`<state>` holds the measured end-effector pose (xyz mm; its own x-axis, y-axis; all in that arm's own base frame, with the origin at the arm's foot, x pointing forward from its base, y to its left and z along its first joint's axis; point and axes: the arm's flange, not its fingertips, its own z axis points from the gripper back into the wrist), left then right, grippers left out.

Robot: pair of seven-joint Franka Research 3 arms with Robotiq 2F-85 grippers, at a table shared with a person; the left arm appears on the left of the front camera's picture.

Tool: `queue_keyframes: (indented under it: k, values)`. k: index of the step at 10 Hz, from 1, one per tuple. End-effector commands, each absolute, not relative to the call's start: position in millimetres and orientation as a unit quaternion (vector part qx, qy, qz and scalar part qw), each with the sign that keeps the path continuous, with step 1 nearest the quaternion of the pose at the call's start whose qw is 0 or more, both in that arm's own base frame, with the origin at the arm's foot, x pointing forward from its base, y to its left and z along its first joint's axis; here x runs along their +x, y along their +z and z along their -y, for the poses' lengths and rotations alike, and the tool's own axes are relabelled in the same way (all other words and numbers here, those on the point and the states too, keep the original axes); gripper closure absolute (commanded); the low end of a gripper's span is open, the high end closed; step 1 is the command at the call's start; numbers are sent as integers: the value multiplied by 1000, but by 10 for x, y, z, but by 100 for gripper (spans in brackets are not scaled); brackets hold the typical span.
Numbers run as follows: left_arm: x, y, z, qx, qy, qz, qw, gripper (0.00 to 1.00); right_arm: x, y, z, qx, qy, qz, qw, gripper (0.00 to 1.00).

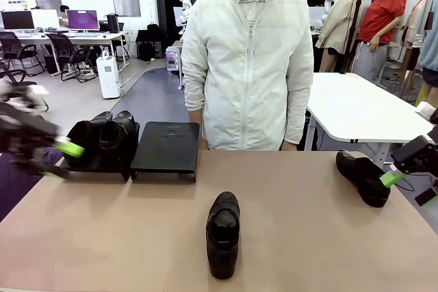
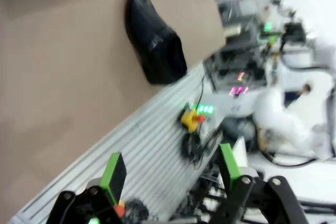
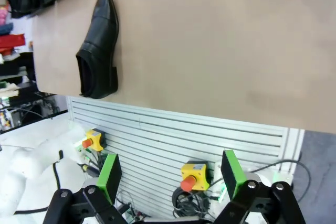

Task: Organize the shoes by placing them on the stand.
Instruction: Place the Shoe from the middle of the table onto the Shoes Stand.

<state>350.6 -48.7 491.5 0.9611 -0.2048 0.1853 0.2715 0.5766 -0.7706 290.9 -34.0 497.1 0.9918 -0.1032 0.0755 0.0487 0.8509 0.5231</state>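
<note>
two shoes [image 1: 104, 140] sit side by side at the left end of the stand [image 1: 166, 143], and its right platform is bare. two more lie loose on the counter [image 1: 308, 237]. the middle shoe [image 1: 223, 232] is near the robot's edge, its long axis running from the robot's side toward the person's side, roughly in line with the bare platform. the right shoe [image 1: 363, 177] lies near the right edge, angled across the counter.

the right gripper [image 1: 410, 188] is released, jaws wide, high above the counter toward the robot's edge, well clear of the right shoe. its wrist view looks past the open gripper [image 3: 170, 174] to the middle shoe [image 3: 97, 45] farther off. the left gripper [image 1: 61, 161], blurred, is also released and holds nothing, hanging high near the robot's edge; from its wrist view [image 2: 170, 169] the middle shoe [image 2: 155, 35] lies well ahead.

either arm looks about as near the middle shoe, and would have to carry it leftward across the counter.
</note>
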Motion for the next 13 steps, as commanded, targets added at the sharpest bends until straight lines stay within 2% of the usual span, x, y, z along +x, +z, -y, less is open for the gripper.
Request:
queue_keyframes:
  k: [1,3,5,6,7,10,11,13]
  values:
    - [3978,4963,1708,-325,-206,-93,919,9,2903,4995,354,281,-38,51,958,0]
    - [3874,4724,2957,-256,-161,-104,947,9,2903,4995,354,281,-38,51,958,0]
    - [3726,4426,3634,-216,-183,-87,955,9,2903,4995,354,281,-38,51,958,0]
    - [3679,4310,3772,-207,-192,-60,957,9,2903,4995,354,281,-38,51,958,0]
    - [3530,4475,3692,-250,-181,-96,946,9,2903,4995,354,281,-38,51,958,0]
    - [3530,4475,3692,-250,-181,-96,946,9,2903,4995,354,281,-38,51,958,0]
    - [3595,4387,3791,-237,-184,-91,949,9,2903,4995,354,281,-38,51,958,0]
    - [3716,4160,4035,-200,-122,-49,971,9,2903,4995,354,281,-38,51,958,0]
